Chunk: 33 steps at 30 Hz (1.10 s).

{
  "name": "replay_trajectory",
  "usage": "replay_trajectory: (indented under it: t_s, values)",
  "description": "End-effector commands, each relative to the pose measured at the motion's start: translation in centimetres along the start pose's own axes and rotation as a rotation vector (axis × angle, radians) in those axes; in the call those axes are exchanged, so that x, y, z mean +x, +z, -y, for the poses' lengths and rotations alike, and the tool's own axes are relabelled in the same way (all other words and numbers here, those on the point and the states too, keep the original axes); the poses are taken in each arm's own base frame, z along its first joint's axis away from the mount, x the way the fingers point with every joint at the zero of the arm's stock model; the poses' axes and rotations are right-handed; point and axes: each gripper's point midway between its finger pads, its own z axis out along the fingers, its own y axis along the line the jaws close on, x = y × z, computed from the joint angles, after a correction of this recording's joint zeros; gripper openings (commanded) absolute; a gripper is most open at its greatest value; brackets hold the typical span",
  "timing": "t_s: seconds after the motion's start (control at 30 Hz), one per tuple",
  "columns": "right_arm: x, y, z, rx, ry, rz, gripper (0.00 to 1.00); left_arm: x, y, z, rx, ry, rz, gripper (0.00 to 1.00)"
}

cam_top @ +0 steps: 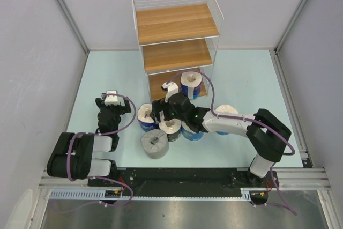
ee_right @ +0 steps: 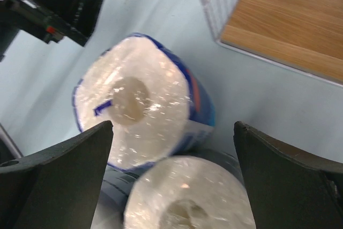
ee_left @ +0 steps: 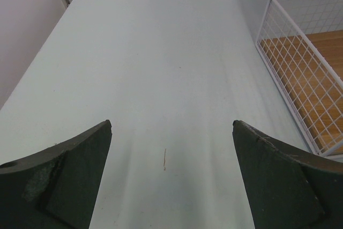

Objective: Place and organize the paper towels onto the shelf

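The shelf [cam_top: 177, 24] stands at the back, and one blue-wrapped paper towel roll [cam_top: 192, 84] sits on its bottom board. On the table in front of it cluster a blue roll [cam_top: 144, 116], a dark-wrapped roll [cam_top: 171, 127], a grey roll [cam_top: 155, 143], a second blue roll [cam_top: 193, 132] and a third [cam_top: 228, 112] half hidden behind the right arm. My right gripper [cam_top: 159, 113] hangs open over the cluster. Its wrist view shows the blue roll [ee_right: 139, 100] and the dark-wrapped roll [ee_right: 185, 197] between its fingers, with no contact visible. My left gripper [cam_top: 111, 100] is open over bare table [ee_left: 171, 68].
Grey walls close in the pale blue table on the left, right and back. The shelf's white wire side [ee_left: 300, 73] is to the right of the left gripper. The left arm [ee_right: 53, 4] lies just beyond the blue roll in the right wrist view.
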Motion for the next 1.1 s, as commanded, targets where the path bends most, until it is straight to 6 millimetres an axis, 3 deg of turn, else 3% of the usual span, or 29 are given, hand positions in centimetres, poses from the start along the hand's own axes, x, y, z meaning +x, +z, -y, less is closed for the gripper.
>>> replay_trajectory:
  t_s: [0.0, 0.73, 0.9, 1.0, 1.07]
  values:
    - [-2.6, 0.6, -2.9, -0.064, 0.029, 0.073, 1.00, -2.0, 0.7, 0.1, 0.010, -0.015, 0.062, 1.00]
    - [0.3, 3.5, 0.6, 0.127, 0.032, -0.008, 0.94, -2.0, 0.7, 0.2, 0.010, -0.017, 0.061, 1.00]
    - [1.3, 4.3, 1.0, 0.156, 0.017, -0.054, 0.85, -2.0, 0.7, 0.1, 0.010, -0.015, 0.061, 1.00]
    - [1.9, 4.5, 1.0, 0.158, 0.011, -0.073, 0.75, -2.1, 0.8, 0.1, 0.010, -0.016, 0.064, 1.00]
    - [1.8, 4.4, 1.0, 0.158, 0.016, -0.073, 0.63, -2.1, 0.8, 0.1, 0.010, -0.016, 0.064, 1.00]
